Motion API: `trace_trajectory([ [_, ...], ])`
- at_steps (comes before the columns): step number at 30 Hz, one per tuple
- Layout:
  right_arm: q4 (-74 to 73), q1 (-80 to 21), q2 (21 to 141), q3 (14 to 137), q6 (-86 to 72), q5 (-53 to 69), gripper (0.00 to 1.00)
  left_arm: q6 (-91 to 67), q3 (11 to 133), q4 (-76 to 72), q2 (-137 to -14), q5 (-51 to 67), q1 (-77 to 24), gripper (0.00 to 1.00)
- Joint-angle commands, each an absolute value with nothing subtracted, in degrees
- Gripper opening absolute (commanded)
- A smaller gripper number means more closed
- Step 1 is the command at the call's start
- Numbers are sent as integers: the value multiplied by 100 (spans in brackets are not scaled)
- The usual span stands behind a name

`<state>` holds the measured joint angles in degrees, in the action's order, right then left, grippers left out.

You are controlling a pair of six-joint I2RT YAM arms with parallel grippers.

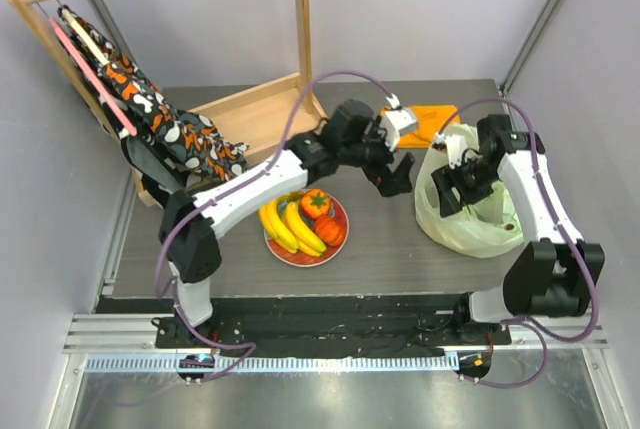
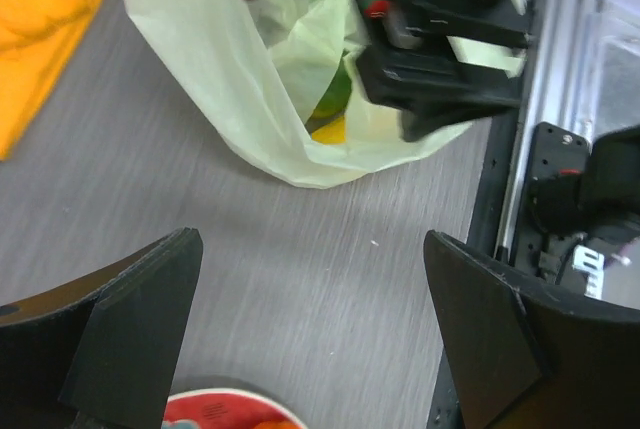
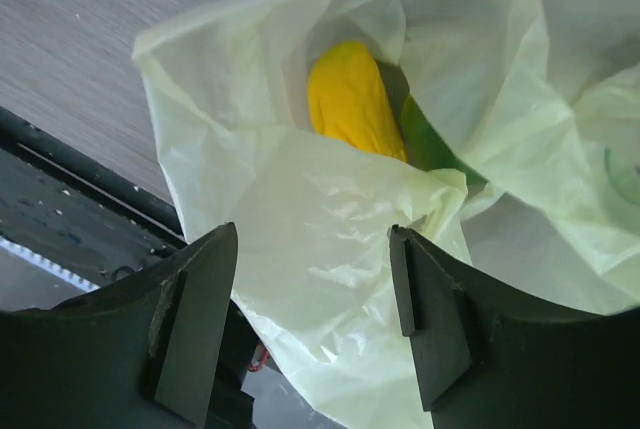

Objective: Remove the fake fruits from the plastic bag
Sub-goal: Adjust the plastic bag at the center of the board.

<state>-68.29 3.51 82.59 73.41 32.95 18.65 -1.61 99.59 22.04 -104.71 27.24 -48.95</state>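
Flanking plastic bag (image 1: pixel 470 234): orange cloth (image 1: pixel 440 114), plate (image 1: pixel 305 261).

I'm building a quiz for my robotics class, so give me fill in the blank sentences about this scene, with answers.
The bananas lie on the round ___.
Inside the plastic bag, a ___ fruit shows.
The left gripper and right gripper both have jaws ___.
The folded cloth behind the bag is ___.
Answers: plate; yellow; open; orange.

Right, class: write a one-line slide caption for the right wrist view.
Open right pincer above the plastic bag, a yellow fake fruit and something green showing inside.
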Motion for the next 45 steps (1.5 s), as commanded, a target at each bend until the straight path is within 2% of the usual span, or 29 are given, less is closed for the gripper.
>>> trace_trajectory([
  [1, -7071, 378, 7489, 6944, 3979, 1827, 70, -1207, 10161, 1628, -10766, 912, -5317, 99],
  [4, -7688, 378, 7094, 6689, 4692, 2188, 70, -1914, 10099, 1433, -10986, 414, -5317, 100],
  [9, -7453, 378, 6399, 5890, 5097, 2109, 73, -3057, 10406, 618, -11522, 1344, -5326, 100],
  [14, -7672, 378, 6364, 5932, 4975, 2171, 73, -3461, 10775, 633, -12111, 1283, -5519, 100],
  [20, -8305, 396, 5415, 6055, 5317, 2426, 78, -3858, 10714, 457, -12488, 1389, -5642, 100],
  [21, -8384, 396, 5327, 6073, 5326, 2434, 78, -3737, 10792, 466, -12541, 1423, -5686, 93],
  [23, -8429, 404, 5317, 6248, 5291, 2470, 78, -3578, 10863, 640, -12629, 1424, -5704, 68],
  [24, -8437, 404, 5317, 6327, 5256, 2487, 78, -3490, 10881, 729, -12595, 1206, -5704, 20],
  [25, -8437, 422, 5439, 6441, 5230, 2513, 78, -3446, 10846, 860, -12543, 1004, -5687, 0],
  [29, -8516, 554, 5835, 7293, 5422, 2786, 75, -3384, 10048, 1248, -11788, 1142, -5432, 0],
  [34, -8622, 562, 6634, 7875, 5703, 2795, 66, -3252, 9177, 1125, -11198, 1266, -5309, 0],
  [36, -8587, 562, 6767, 7726, 5985, 2664, 58, -3261, 9106, 1099, -11145, 1292, -5300, 0],
  [41, -7834, 562, 7391, 6962, 5513, 2461, 46, -3252, 9053, 1090, -11162, 1433, -5195, 0],
  [45, -6297, 519, 7558, 6505, 4890, 1937, 47, -3199, 9403, 1107, -11276, 1450, -4940, 0],
])
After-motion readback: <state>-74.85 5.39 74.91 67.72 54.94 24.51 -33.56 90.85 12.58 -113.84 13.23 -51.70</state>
